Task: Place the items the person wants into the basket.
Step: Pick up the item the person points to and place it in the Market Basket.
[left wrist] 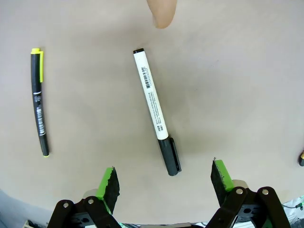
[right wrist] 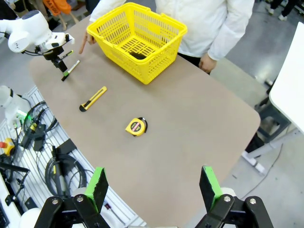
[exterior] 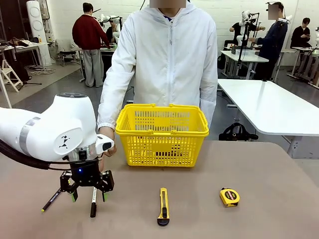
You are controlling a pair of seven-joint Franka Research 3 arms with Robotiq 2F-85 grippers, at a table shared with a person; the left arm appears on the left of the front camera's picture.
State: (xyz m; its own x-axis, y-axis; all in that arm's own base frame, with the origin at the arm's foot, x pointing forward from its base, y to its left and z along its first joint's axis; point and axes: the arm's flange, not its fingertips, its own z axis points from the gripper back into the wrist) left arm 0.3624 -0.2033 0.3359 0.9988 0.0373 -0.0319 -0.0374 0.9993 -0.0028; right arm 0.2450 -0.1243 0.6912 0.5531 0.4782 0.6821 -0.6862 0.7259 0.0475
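Pens, two: black pen (left wrist: 39, 102) with yellow tip, white marker (left wrist: 153, 107) with black cap, both flat on the table (exterior: 259, 214), apart, under my left gripper (exterior: 89, 196), fingers spread, empty. Basket (exterior: 162, 149), one, farther back. Utility knife (exterior: 163, 205), one. Tape measure (exterior: 229, 197), one. My right gripper (right wrist: 154, 175): spread wide, empty.

Left wrist view: the person's finger (left wrist: 161, 12) was cut off by the top edge. Front view: the left gripper (exterior: 89, 196) hid the far end of the marker (exterior: 93, 206). Right wrist view: a dark item (right wrist: 137, 56) inside the basket (right wrist: 156, 66) could not be identified.
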